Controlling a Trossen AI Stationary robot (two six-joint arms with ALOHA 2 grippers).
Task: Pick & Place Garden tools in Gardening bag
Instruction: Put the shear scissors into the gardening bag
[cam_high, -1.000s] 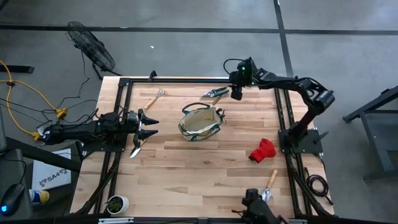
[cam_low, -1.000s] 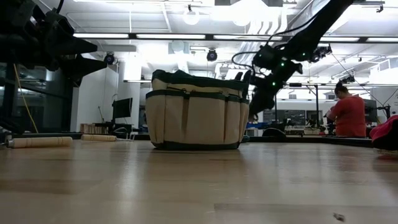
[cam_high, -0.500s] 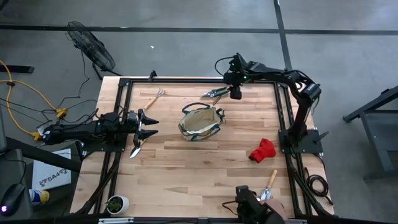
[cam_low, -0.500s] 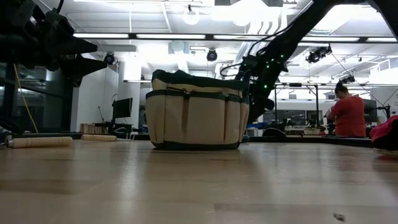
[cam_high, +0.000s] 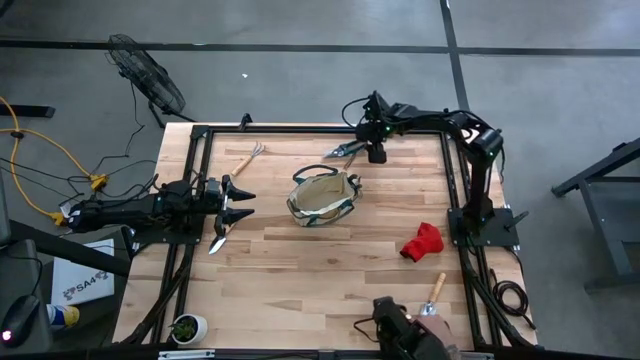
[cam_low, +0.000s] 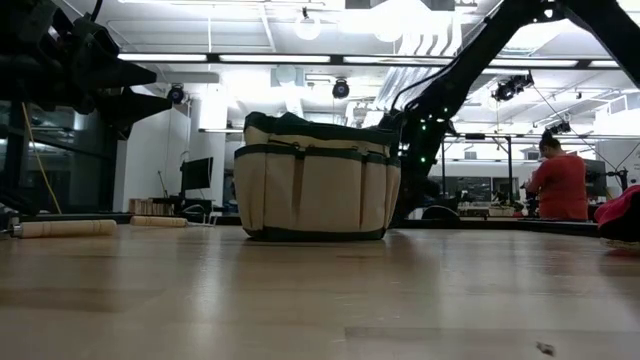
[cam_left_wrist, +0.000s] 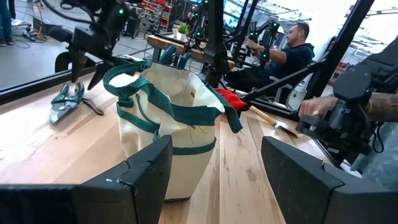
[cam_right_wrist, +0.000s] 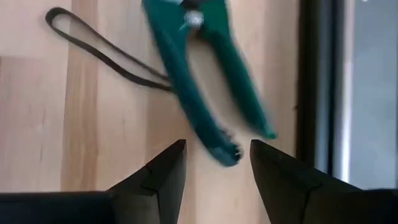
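Right gripper (cam_right_wrist: 213, 163), fingers spread, is hovering over the shears (cam_right_wrist: 199, 74); left gripper (cam_left_wrist: 214, 168) is waiting open (bag (cam_high: 324, 196) apparently getting nothing yet).

right end effector (cam_high: 375, 155): we've pulled it in closer over the pruning shears (cam_high: 345, 150), fingers apart
right arm: we've folded the elbow back toward its base

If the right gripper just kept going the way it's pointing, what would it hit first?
Most likely the green-handled pruning shears lying on the table. The right gripper points down at them with its fingers open, the handle ends just ahead, though depth is hard to judge.
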